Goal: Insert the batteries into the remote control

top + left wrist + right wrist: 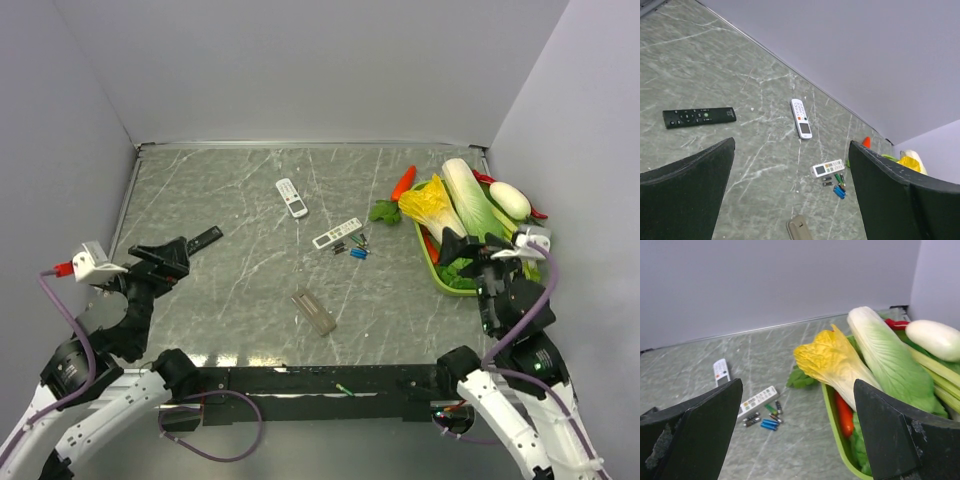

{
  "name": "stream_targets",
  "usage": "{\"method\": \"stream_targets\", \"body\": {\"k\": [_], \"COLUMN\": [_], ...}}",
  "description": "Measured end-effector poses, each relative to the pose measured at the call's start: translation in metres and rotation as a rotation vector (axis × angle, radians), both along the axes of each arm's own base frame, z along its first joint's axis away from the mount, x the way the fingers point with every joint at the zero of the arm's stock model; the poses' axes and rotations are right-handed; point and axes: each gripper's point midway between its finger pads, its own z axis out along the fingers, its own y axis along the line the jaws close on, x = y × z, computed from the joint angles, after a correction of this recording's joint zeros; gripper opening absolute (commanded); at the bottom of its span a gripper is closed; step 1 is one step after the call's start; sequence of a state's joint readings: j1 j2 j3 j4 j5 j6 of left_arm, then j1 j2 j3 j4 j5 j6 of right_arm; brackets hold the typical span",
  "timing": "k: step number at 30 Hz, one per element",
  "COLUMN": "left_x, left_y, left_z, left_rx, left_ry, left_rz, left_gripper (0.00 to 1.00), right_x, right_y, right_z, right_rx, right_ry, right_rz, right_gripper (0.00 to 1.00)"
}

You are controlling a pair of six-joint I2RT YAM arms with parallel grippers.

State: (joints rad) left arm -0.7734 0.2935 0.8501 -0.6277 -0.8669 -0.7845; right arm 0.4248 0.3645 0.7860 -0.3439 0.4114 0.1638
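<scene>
My left gripper and right gripper gape empty; batteries lie loose, apart from the remote, seemingly none loaded.

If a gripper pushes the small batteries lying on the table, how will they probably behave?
The batteries are small thin cylinders lying on their sides, so a nudge would probably make them roll or scatter. They look smooth and slim, so a grip may slip off one. They lie close together, so neighbours would likely shift too.
</scene>
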Motion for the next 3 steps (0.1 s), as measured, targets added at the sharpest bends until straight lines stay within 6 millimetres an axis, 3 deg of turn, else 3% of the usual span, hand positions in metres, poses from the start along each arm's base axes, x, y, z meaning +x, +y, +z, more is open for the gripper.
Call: {"method": "stream_targets", "body": {"k": [3], "left_x": [-0.0012], "left_y": [0.0020], "left_z": [-0.0065], "left_rx": [0.011], "left_ry": [0.002], "left_rz": [0.002], "left_gripper": [0.99], "right_x": [-0.0084], "right_y": [-0.0087], "right_z": [-0.0092], "right_rx": [-0.007], "right_ry": [0.004], "right_rz": [-0.027], "right_gripper": [1.00]}}
